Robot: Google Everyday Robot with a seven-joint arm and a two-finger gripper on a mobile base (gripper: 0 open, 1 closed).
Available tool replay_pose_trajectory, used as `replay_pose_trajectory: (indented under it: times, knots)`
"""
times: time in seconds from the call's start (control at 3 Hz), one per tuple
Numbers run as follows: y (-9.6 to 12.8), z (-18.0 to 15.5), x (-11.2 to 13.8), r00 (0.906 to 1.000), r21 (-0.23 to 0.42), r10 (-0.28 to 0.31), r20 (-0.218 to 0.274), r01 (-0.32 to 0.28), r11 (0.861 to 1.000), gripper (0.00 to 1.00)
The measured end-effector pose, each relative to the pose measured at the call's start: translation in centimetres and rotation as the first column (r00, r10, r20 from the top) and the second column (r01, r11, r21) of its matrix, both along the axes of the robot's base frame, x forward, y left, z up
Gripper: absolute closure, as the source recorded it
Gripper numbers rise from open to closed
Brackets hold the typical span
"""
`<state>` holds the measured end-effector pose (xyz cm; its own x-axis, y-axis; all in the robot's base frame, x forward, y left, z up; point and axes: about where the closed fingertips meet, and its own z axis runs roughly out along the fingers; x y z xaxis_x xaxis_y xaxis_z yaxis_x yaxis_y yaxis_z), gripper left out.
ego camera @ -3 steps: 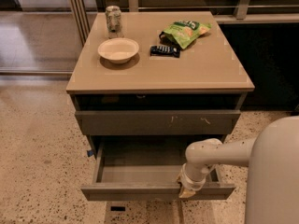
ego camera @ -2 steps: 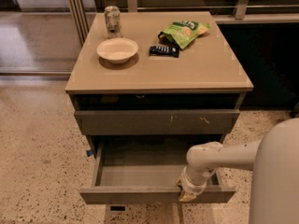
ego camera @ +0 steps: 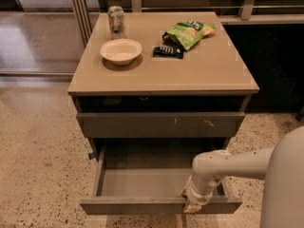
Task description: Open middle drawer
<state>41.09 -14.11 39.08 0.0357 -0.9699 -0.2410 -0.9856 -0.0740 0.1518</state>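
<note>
Across the middle of your view stands the tan-topped bench, the largest thing you have to reckon with. From the right edge your pale arm reaches in low and bends down toward the cabinet's front.

Below the scratched top drawer front, which sits closed, you find the middle drawer pulled well out, its shallow grey tray bare and open to view. Compared with a second ago, its front panel sits lower in your view and more of the tray floor shows, so your pull is working. Judge the task as nearly done, with only a little travel left.

On the bench top you see a pale bowl, a green snack bag, a can and a small dark packet, all well apart from your work.

Smallest of all, your gripper sits at the drawer's front edge, right of centre. Its fingers look clamped over the top lip of the panel, one tan tip showing on the outer face.
</note>
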Motion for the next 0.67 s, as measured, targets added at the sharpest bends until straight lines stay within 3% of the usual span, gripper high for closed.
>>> replay_pose_trajectory:
  times: [0.33, 0.67]
  knots:
    - [0.0, 0.1, 0.0, 1.0, 0.0, 0.0, 0.0, 0.0, 1.0, 1.0]
    - [0.0, 0.1, -2.2, 0.9993, 0.015, -0.028, -0.027, 0.028, 1.0, 1.0]
